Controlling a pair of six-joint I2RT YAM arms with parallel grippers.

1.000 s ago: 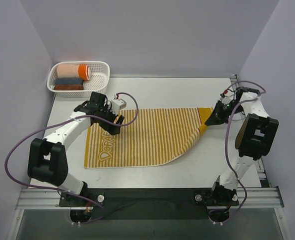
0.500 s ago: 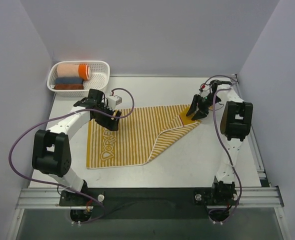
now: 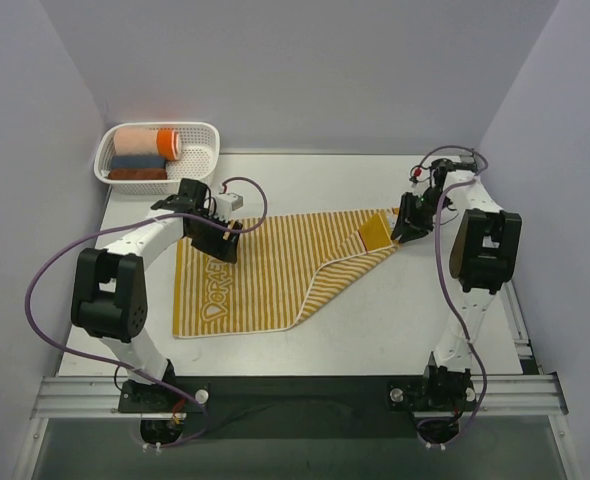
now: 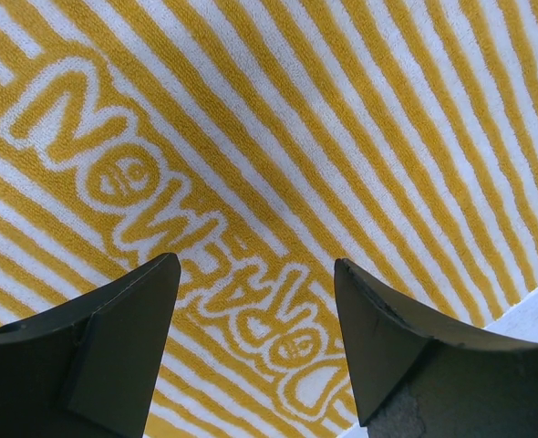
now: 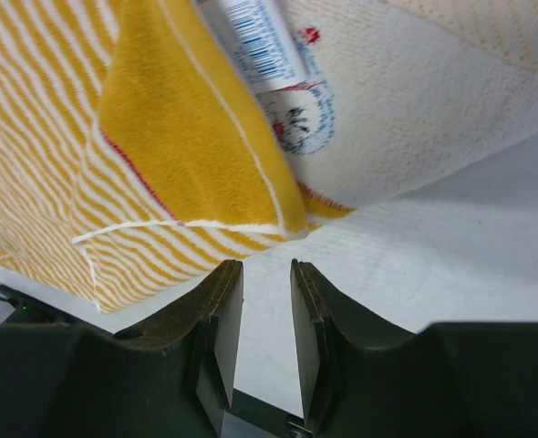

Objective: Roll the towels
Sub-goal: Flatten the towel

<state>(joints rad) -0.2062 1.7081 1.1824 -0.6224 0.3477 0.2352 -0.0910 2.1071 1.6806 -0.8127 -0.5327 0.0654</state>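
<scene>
1. The towel (image 3: 265, 275) lies flat on the table (image 3: 395, 330), centre-left. Its right end is folded back diagonally, with the mustard band (image 3: 375, 232) on top. No rolled part is visible.
2. Left gripper (image 3: 218, 237): jaws spread wide with nothing between them, poised over the lettering (image 4: 187, 237) near the towel's far-left edge. It is clear of the cloth.
3. Right gripper (image 3: 407, 222): jaws only narrowly parted and the gap is empty. The folded corner sits just beyond them, not pinched.
4. The basket (image 3: 200, 150) in the far-left corner holds three rolls (image 3: 145, 142). Leave them.
5. Progress, as judged: early. You have a skewed fold at one end at most, and rolling is not started.
6. Left to do: square up the right end, then roll along the full length.
</scene>
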